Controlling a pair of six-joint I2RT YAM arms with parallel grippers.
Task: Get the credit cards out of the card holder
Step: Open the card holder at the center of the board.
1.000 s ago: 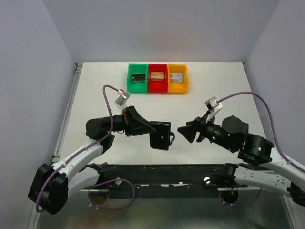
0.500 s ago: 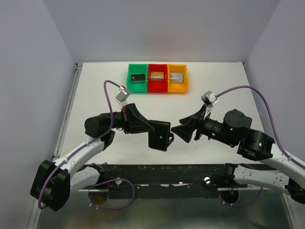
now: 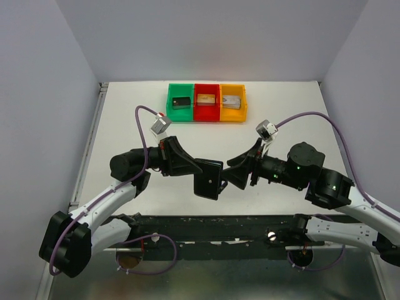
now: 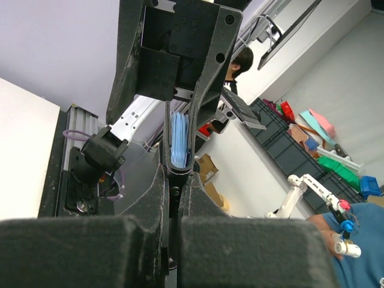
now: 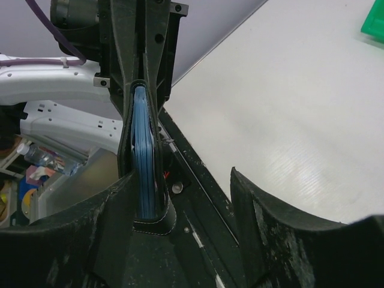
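Observation:
The card holder [image 3: 209,179] is a black wallet held closed above the table's near edge, in the top view. My left gripper [image 3: 197,169] is shut on its left side. The left wrist view shows its edge [image 4: 179,143] clamped between the fingers [image 4: 144,216], with blue-grey layers between the black covers. My right gripper [image 3: 230,176] is open at the wallet's right edge. In the right wrist view the wallet [image 5: 144,174] stands edge-on between the open jaws of that gripper [image 5: 183,186], close to the left finger [image 5: 114,222]. No credit card shows on its own.
Green [image 3: 180,102], red [image 3: 207,102] and yellow [image 3: 232,102] bins stand in a row at the far middle, holding a black, a tan and a silver block. The black rail [image 3: 206,224] runs along the near edge below the wallet.
My right gripper has moved left, from a gap beside the wallet to its right edge, jaws still open. The left gripper and wallet have shifted only slightly.

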